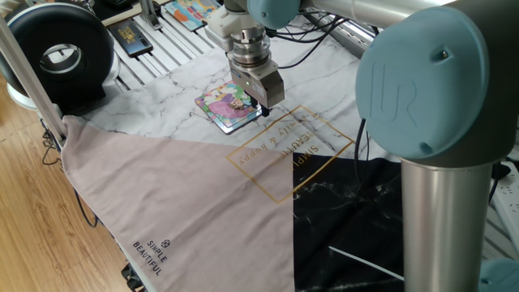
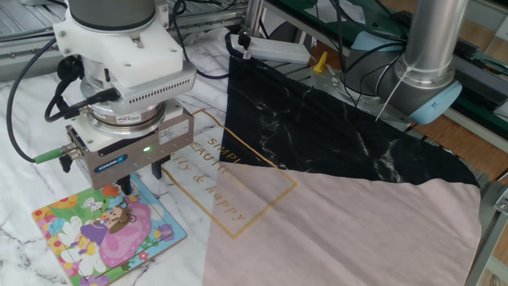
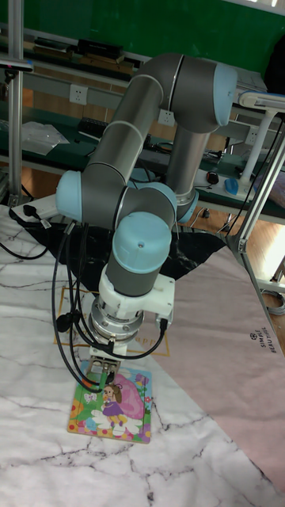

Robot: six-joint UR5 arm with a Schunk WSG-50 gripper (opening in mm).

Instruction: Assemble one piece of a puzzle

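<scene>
Pink, green and yellow cartoon puzzle board [image 2: 107, 230] lies flat on your marble-print cloth [image 2: 32, 246]; your two-finger gripper [image 2: 141, 179] hovers at its edge, fingers slightly parted, piece unseen.

Even, bright indoor light from overhead in all views. Soft shadow under the gripper [image 2: 140, 179] falls on the puzzle [image 2: 109, 231] edge. Mild sheen on the silver arm tube [image 1: 450, 219] and blue joint cap [image 1: 422, 77]. Near arm parts slightly soft in focus; tall view darker at top, green background dim.
</scene>
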